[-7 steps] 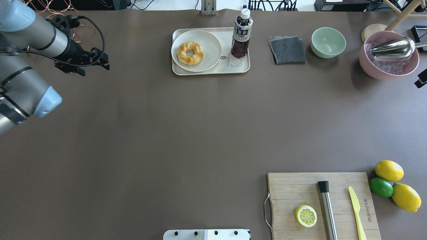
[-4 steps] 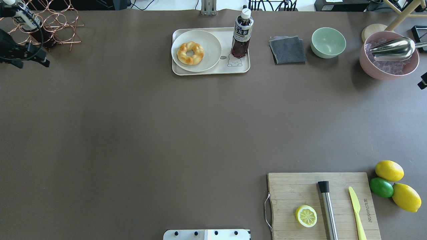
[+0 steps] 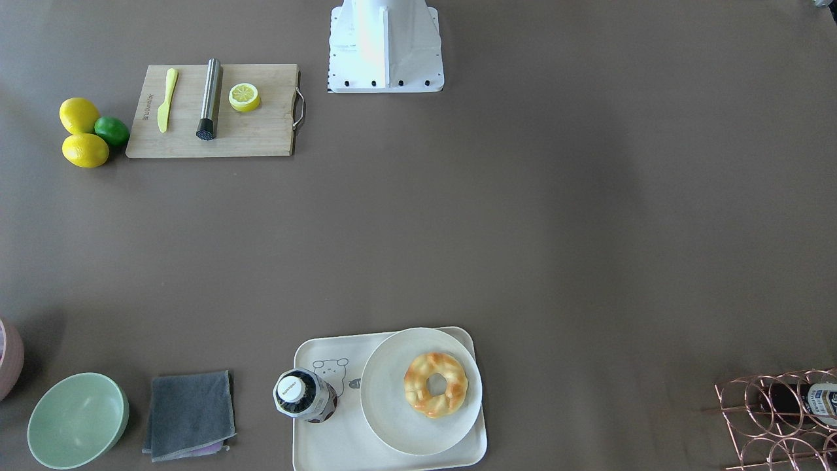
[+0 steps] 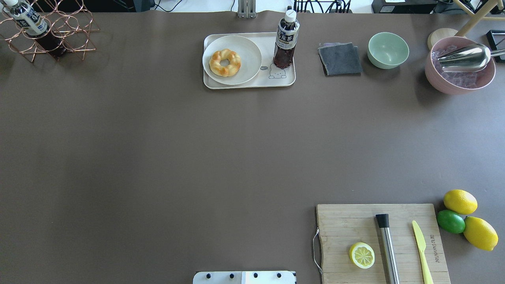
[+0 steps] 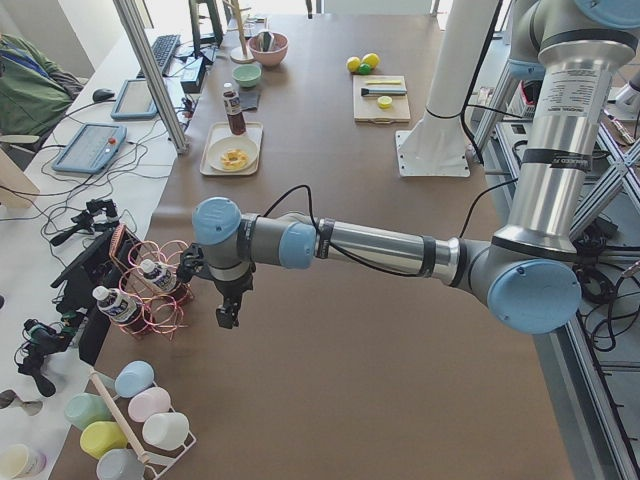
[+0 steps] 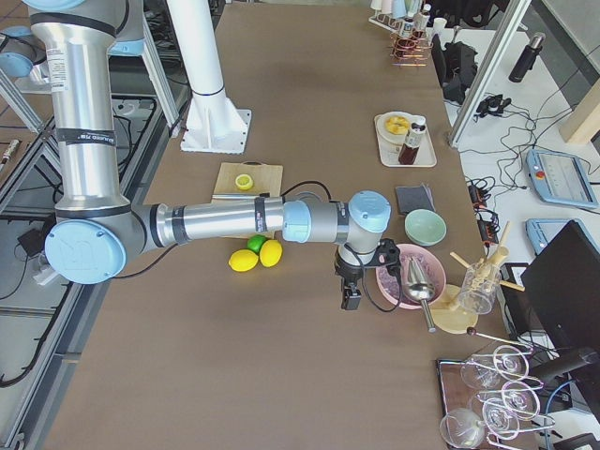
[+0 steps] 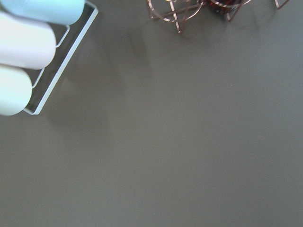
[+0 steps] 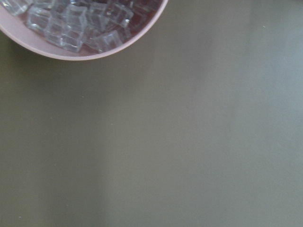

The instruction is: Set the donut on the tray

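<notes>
We see the large cream-white rectangular tray (image 4: 258, 83) bearing a round off-white plate (image 4: 248, 51), on which the golden-brown braided ring donut (image 4: 216, 63) lies, well apart from both sets of fingers. The left gripper (image 5: 228, 316) hangs just beside a copper wire rack (image 5: 150, 295), and the right gripper (image 6: 350, 300) hangs near a pink bowl of ice (image 6: 384, 277). For these 2 grippers we cannot tell whether the fingers are released or clenched.

The left arm (image 5: 380, 245) and right arm (image 6: 216, 222) are silver tubes with pale-blue joint caps — black bands ring each tube. Thin black cables loop to the black left gripper (image 5: 227, 317) and right gripper (image 6: 351, 302). Near the white pedestal (image 3: 386, 39), upright segments bear dark lettering, seemingly a maker's name.
</notes>
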Robot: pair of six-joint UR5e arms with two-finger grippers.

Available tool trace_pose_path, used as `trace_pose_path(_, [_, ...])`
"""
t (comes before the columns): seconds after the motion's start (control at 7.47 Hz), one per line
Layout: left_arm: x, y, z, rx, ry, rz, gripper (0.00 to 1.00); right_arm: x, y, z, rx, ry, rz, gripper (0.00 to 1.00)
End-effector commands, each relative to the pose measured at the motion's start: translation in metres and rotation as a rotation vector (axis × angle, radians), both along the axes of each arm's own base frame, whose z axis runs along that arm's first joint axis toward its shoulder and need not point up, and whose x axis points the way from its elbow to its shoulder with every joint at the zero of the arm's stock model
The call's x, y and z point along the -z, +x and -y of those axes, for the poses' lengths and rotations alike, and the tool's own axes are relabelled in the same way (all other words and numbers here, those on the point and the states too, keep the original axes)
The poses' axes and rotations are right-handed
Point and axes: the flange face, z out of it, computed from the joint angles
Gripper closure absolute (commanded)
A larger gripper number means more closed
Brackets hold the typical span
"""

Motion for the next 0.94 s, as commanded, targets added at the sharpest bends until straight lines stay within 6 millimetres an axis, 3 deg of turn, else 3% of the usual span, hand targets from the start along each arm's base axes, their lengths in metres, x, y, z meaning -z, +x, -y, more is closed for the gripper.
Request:
trace_pose_path(0.0, [-0.055, -0.05, -0.056, 0.035, -0.071, 0.072, 0.01, -0.045, 0.064, -0.048, -0.073, -0.049, -0.047, 0.0])
trace_pose_path(0.13, [-0.065, -0.051, -0.065, 0.034, -0.09, 0.093, 0.01, -0.046, 0.074, -0.05, -0.084, -0.044, -0.062, 0.0])
trace_pose_path(0.4, [-0.066, -0.052, -0.068, 0.04, -0.085, 0.085, 0.01, -0.043, 0.076, -0.046, -0.082, -0.034, -0.093, 0.0])
trace_pose_path(0.54, [-0.076, -0.051, -0.073, 0.047, -0.114, 0.087, 0.01, -0.044, 0.076, -0.047, -0.083, -0.04, -0.087, 0.0])
trace_pose_path(0.8, [-0.072, -0.047, -0.07, 0.042, -0.108, 0.084, 0.01, -0.045, 0.075, -0.048, -0.084, -0.041, -0.08, 0.0])
